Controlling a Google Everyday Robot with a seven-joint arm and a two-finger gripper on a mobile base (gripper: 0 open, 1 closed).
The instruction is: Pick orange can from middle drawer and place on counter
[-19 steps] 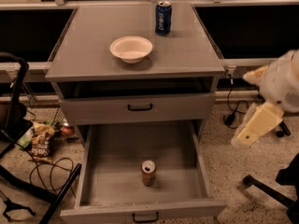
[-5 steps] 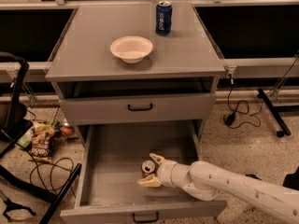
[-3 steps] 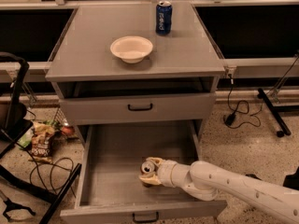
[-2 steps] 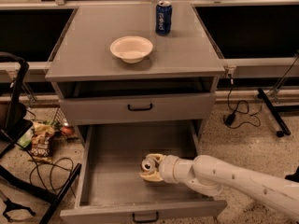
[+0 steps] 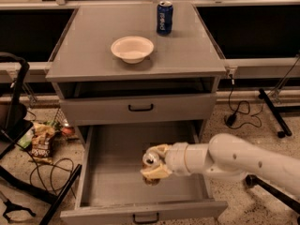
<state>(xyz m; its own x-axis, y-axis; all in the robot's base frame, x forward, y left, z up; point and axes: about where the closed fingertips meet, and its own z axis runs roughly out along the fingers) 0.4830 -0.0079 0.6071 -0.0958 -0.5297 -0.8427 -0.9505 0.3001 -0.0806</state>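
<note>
The orange can (image 5: 150, 165) is held between the cream fingers of my gripper (image 5: 153, 162), a little above the grey floor of the open middle drawer (image 5: 112, 172). Only the can's silver lid and a bit of its orange-brown side show; the fingers cover the rest. My white arm (image 5: 234, 161) reaches in from the right. The grey counter (image 5: 93, 41) lies above, at the top of the cabinet.
A white bowl (image 5: 132, 48) and a blue Pepsi can (image 5: 164, 17) stand on the counter. A shallower drawer with a black handle (image 5: 140, 108) is closed above the open one. Snack bags (image 5: 41, 142), cables and black stands lie on the floor left and right.
My gripper came in from the right, closed round the orange can and has lifted it slightly off the drawer floor.
</note>
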